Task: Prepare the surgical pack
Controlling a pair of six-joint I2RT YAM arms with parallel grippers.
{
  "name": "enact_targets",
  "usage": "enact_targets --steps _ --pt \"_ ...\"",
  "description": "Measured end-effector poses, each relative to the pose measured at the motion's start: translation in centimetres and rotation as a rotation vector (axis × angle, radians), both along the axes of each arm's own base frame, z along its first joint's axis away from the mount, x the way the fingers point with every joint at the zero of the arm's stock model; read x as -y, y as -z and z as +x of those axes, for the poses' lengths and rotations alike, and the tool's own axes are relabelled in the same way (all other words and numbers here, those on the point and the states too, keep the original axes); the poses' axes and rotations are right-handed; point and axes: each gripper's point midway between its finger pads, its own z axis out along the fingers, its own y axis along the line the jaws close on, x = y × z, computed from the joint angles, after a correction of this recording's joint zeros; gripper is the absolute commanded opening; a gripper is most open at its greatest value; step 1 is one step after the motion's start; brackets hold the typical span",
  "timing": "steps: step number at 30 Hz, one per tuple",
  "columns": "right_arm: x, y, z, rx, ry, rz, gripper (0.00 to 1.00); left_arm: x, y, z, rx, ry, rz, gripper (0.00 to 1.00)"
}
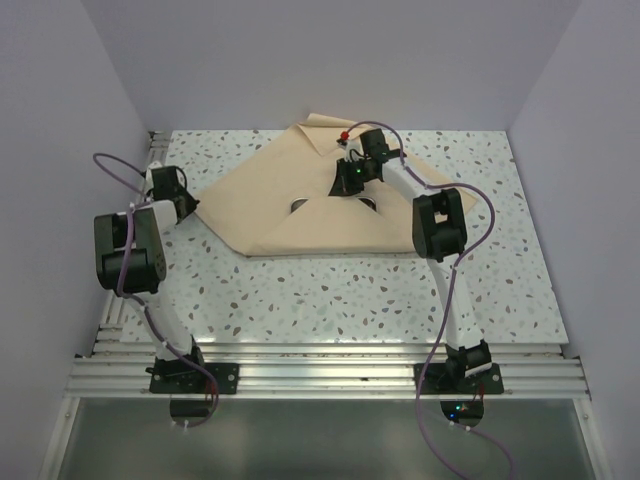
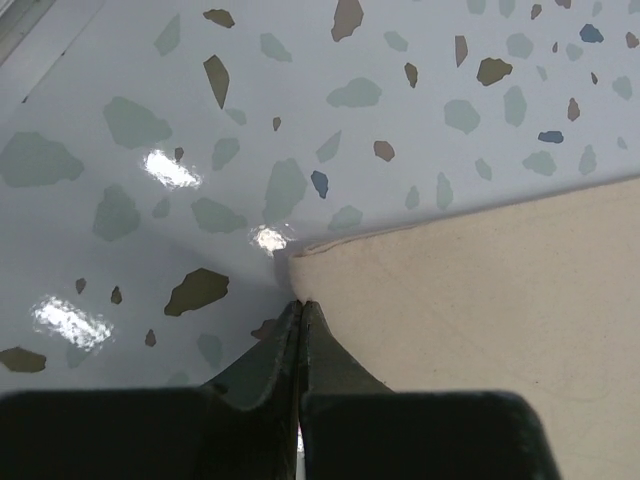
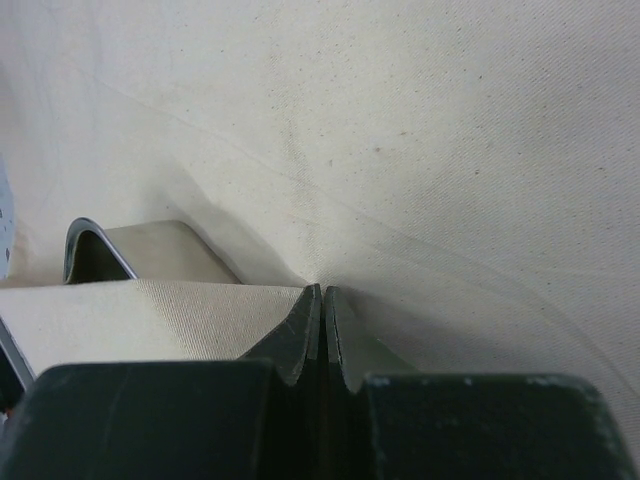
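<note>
The beige wrap sheet [image 1: 290, 180] lies spread on the speckled table, with only its near flap folded over the steel tray. Only small bits of the tray rim [image 1: 298, 205] show through gaps in the folds. My left gripper [image 1: 190, 207] is at the sheet's left corner. In the left wrist view its jaws [image 2: 301, 303] are shut, with that corner [image 2: 330, 262] pinched at the tips. My right gripper [image 1: 352, 181] is over the middle of the sheet. It is shut [image 3: 322, 290] on a fold of the cloth [image 3: 420, 150], and creases radiate from the tips. A tray corner [image 3: 72, 250] shows to its left. The tools and sachets are hidden.
The speckled table [image 1: 330, 290] is walled in at the back and on both sides. Aluminium rails [image 1: 320, 372] carrying the arm bases run along the near edge. Bare table [image 2: 200, 130] lies left of the sheet's corner.
</note>
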Motion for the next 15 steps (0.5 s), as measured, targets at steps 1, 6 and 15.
enact_targets --steps 1,6,15 --pt "0.0 0.0 0.0 -0.001 0.0 0.001 0.0 0.2 -0.4 -0.2 0.004 0.0 0.015 0.0" --pt "-0.1 0.0 -0.1 -0.005 -0.003 0.007 0.0 2.3 -5.0 -0.3 0.084 0.034 0.169 0.0" --pt "-0.1 0.0 -0.1 -0.006 -0.004 0.009 0.0 12.3 -15.6 -0.3 0.341 0.193 0.301 0.0"
